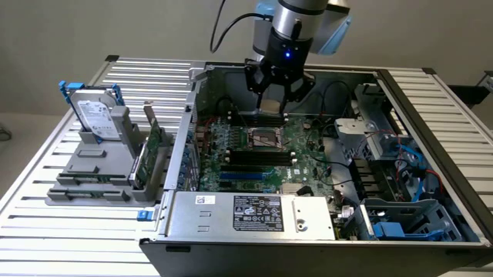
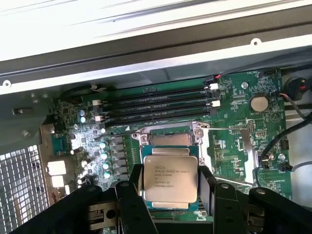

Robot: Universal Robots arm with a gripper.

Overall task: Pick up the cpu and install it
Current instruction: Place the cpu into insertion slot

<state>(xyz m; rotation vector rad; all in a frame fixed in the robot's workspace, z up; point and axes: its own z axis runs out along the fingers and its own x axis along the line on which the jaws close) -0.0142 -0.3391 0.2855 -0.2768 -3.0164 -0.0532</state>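
A ribbed metal desk [image 1: 69, 231] is seen against a plain pale wall. On it, an open computer case [image 1: 231, 254] is laid on its side and takes up the middle and the exterior view's right. A green motherboard [image 1: 312, 164] is exposed on the floor of the case. At the exterior view's left, a hard drive [image 1: 96, 118] with blue handles is stood upright in a grey holder [image 1: 96, 167], well apart from the arm.

The dark socket [image 1: 266, 138] with its metal frame is placed near the centre of the board, beside the black memory slots [image 2: 161, 105]. Just above the socket, in the upper middle of the exterior view, the black fingers [image 2: 130, 195] are hung from the arm.

The cpu [image 2: 169, 178] is pinched by its two opposite edges between the fingers, one finger on each side. Its silver top is turned toward the wrist camera. It is held over the near edge of the socket and is not seated in it.
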